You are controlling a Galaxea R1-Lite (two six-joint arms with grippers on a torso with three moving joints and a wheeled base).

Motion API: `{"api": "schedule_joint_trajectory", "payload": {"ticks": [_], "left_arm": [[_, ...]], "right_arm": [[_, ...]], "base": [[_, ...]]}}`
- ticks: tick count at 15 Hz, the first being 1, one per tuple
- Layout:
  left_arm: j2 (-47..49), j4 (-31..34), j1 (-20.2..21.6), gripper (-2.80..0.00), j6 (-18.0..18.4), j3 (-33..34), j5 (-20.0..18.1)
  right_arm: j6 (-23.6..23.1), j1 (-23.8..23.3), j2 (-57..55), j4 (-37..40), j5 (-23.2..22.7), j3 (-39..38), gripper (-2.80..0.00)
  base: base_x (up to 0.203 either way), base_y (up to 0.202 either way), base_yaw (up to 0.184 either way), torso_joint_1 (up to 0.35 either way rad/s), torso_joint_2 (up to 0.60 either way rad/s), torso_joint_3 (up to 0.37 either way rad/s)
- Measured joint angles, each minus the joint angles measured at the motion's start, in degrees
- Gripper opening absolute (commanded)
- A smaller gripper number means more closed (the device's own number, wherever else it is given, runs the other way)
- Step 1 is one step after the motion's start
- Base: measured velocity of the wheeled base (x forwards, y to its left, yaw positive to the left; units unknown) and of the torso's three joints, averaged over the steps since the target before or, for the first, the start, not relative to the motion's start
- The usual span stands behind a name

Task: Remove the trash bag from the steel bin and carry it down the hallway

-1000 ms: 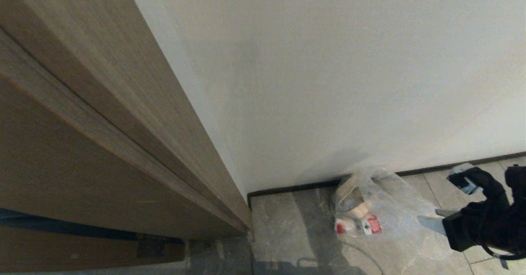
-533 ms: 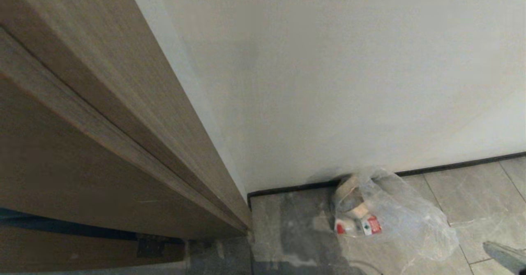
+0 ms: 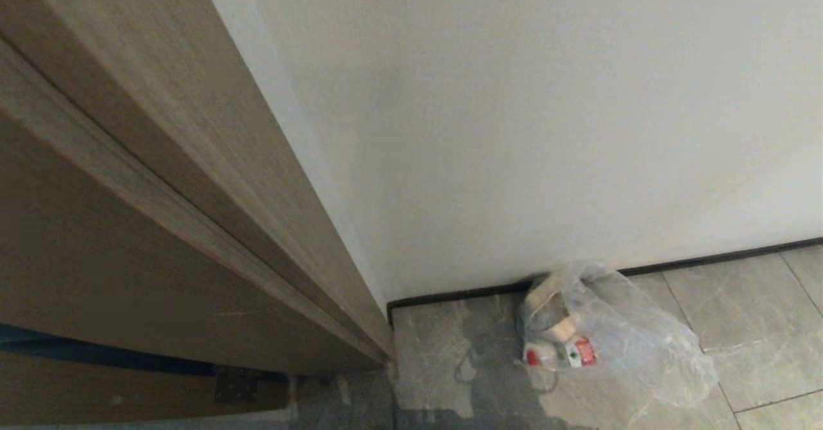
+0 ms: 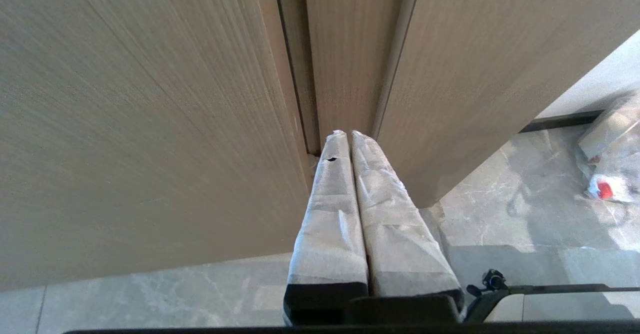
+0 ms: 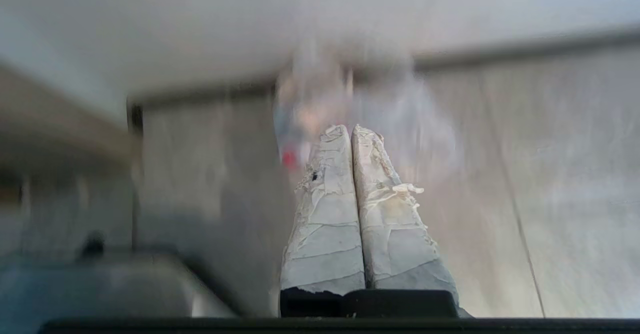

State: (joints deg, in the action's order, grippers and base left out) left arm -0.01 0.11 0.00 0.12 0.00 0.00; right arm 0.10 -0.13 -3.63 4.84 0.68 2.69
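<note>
Trash bag point(image 3: 611, 333) lay on grey tiled hallway floor point(image 3: 752, 308), against black baseboard point(image 3: 707, 261) below white wall point(image 3: 546, 128), near tan door frame point(image 3: 193, 224). Steel bin not in view. Right gripper point(image 5: 350, 130) empty, fingers pressed together, apart from bag; left gripper point(image 4: 345, 134) likewise closed, empty, facing door frame. Bag's long axis ran along baseboard, packed end toward door frame, slack plastic trailing away. Drop-off judged done; best finish: keep arms clear, leave bag undisturbed.
</note>
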Motion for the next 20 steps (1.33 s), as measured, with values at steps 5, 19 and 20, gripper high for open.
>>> {"api": "schedule_joint_trajectory", "payload": {"ticks": [5, 19, 20], "left_arm": [[-0.01, 0.00, 0.00, -2.80, 0.00, 0.00, 0.00], [0.00, 0.04, 0.00, -2.80, 0.01, 0.00, -0.02], [-0.02, 0.00, 0.00, -2.80, 0.11, 0.00, -0.02]], "right_arm": [[-1.30, 0.13, 3.32, -4.97, -0.38, -2.57, -2.80], [-0.61, 0.13, 3.68, -5.14, -0.08, -2.69, -2.80], [-0.61, 0.13, 3.68, -5.15, -0.05, -2.69, -2.80]], "base": [[0.000, 0.000, 0.000, 0.000, 0.00, 0.000], [0.000, 0.000, 0.000, 0.000, 0.00, 0.000], [0.000, 0.000, 0.000, 0.000, 0.00, 0.000]]}}
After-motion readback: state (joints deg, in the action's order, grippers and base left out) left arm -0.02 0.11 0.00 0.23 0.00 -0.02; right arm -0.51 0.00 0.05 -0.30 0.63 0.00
